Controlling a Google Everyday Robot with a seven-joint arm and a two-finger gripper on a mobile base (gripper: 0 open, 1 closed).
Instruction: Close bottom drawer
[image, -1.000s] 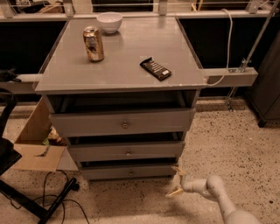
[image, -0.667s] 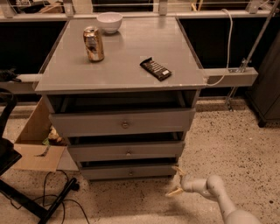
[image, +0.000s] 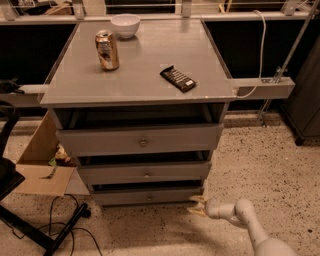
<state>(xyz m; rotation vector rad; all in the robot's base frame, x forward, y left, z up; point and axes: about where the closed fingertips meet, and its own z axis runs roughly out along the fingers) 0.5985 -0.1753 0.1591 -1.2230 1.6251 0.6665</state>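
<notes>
The bottom drawer (image: 147, 196) is the slimmest grey front at the foot of the cabinet, with a tiny centre knob. It stands pulled out a little, with a dark gap above it. My gripper (image: 197, 206) is low near the floor at the drawer front's right end, with its pale fingertips (image: 198, 200) touching or nearly touching the front's right corner. The white arm reaches in from the bottom right.
Above are the mid-height drawer (image: 146, 173) and the tallest drawer (image: 142, 140), both slightly open. On the cabinet top (image: 150, 85) stand a can (image: 107, 49), a white bowl (image: 125, 25) and a dark bar (image: 178, 78). A cardboard box (image: 44, 165) and cables (image: 60, 220) lie left.
</notes>
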